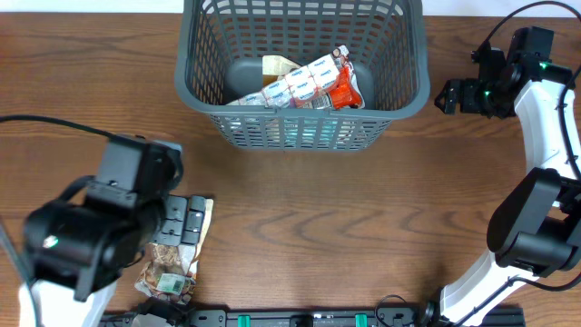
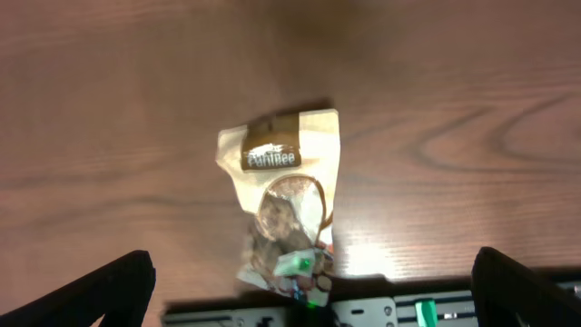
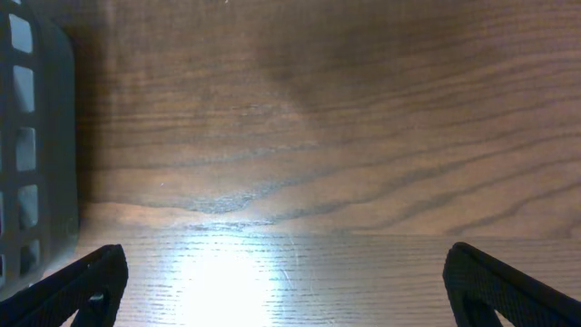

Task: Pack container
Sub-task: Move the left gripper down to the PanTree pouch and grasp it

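The left gripper (image 2: 310,265) hangs over the near left part of the table (image 1: 345,227). Its two dark fingers (image 2: 100,291) are spread wide, one at each bottom corner of the wrist view, and hold nothing. Between them and below lies a snack packet (image 2: 283,182), flat on the wood. It is cream with a brown band and a clear window showing brown pieces, and its crumpled lower end is close to a black rail (image 1: 300,318) at the table edge. The wide spread and the centring over the packet suggest the arm is set to come down and pinch it, probably across its narrow width. The right gripper (image 3: 286,272) is also open and empty, above bare wood just right of the basket (image 1: 300,132), whose slatted wall fills the left edge of its wrist view. It seems to be parked there, clear of the rim so it does not block a drop. The basket stands at the far middle of the table, well apart from the loose packet. It is dark grey, rectangular, with lattice sides and a thick rim, and it already holds several packets (image 1: 309,84), a white, blue and red one lying slanted over a paler one. So the packing looks well under way, with at least this one packet left outside.
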{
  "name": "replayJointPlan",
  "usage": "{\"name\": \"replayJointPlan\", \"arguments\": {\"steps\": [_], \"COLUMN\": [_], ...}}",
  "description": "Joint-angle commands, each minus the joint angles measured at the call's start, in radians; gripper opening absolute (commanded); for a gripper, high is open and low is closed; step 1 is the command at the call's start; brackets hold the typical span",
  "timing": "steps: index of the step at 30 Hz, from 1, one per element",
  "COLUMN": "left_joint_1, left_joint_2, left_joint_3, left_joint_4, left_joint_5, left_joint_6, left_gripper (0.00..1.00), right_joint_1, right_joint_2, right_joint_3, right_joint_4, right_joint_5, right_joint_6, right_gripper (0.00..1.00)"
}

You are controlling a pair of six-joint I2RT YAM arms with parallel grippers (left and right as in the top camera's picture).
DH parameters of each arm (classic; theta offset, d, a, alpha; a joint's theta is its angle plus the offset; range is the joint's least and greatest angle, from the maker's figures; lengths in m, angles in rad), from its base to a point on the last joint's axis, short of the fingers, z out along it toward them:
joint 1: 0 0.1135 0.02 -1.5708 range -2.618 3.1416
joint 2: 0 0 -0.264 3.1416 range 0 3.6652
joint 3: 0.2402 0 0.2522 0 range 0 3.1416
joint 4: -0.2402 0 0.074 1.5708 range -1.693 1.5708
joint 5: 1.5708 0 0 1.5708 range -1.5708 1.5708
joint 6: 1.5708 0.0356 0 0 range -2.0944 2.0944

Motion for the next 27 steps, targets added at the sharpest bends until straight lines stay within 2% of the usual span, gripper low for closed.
{"name": "replayJointPlan", "arguments": {"steps": [1, 7, 12, 16, 27], "left_joint_1": [0.005, 0.005, 0.005, 0.015, 0.063], "left_joint_2": [-0.033, -0.06, -0.06, -0.056, -0.014], "left_joint_3": [-0.14, -0.373, -0.536, -0.579, -0.683], "left_joint_4": [0.043, 0.209, 0.323, 0.399, 0.448], "left_joint_5": [-0.014, 0.067, 0.076, 0.047, -0.035], "left_joint_6": [-0.135, -0.209, -0.25, -0.337, -0.337], "left_gripper": [0.98, 0.98, 0.99, 0.99, 0.98], "right_joint_1": [0.012, 0.012, 0.012, 0.012, 0.012], "right_joint_2": [0.005, 0.005, 0.005, 0.005, 0.005], "right_joint_3": [-0.005, -0.005, -0.005, -0.005, -0.005], "right_joint_4": [-0.003, 0.01, 0.031, 0.032, 0.09], "right_joint_5": [-0.008, -0.007, -0.008, -0.008, -0.008], "right_joint_6": [-0.01, -0.01, -0.006, -0.006, -0.006], "right_gripper": [0.99, 0.99, 0.99, 0.99, 0.99]}}
